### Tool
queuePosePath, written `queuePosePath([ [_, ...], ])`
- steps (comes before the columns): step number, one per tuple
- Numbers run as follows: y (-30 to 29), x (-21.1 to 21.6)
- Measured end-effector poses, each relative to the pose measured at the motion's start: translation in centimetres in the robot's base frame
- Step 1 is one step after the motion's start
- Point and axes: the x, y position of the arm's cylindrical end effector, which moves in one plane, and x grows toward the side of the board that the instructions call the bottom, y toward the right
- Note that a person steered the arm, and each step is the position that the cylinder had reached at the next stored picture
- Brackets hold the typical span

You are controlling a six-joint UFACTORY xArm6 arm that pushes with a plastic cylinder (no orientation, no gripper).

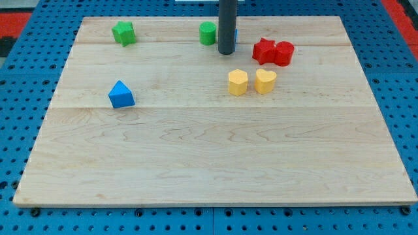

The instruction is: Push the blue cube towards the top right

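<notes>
My tip [227, 52] rests on the wooden board [209, 156] near the view's top centre. The blue cube [236, 34] is almost wholly hidden behind the rod; only a thin blue sliver shows at the rod's right edge, just above the tip. A green cylinder-like block [208, 32] sits right beside the rod on its left.
A green star-like block [123, 32] lies at the top left. A red star-like block [264, 50] and a red rounded block [284, 53] touch each other right of the tip. Two yellow blocks [238, 82] [265, 81] lie below them. A blue triangular block [121, 94] is at the left.
</notes>
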Motion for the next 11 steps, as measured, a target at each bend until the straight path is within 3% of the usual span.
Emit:
queuePosePath([
  [1, -4.2, -1.1],
  [3, 5.7, -1.8],
  [5, 1.8, -5.7],
  [7, 11.4, -5.1],
  [11, 11.2, -4.8],
])
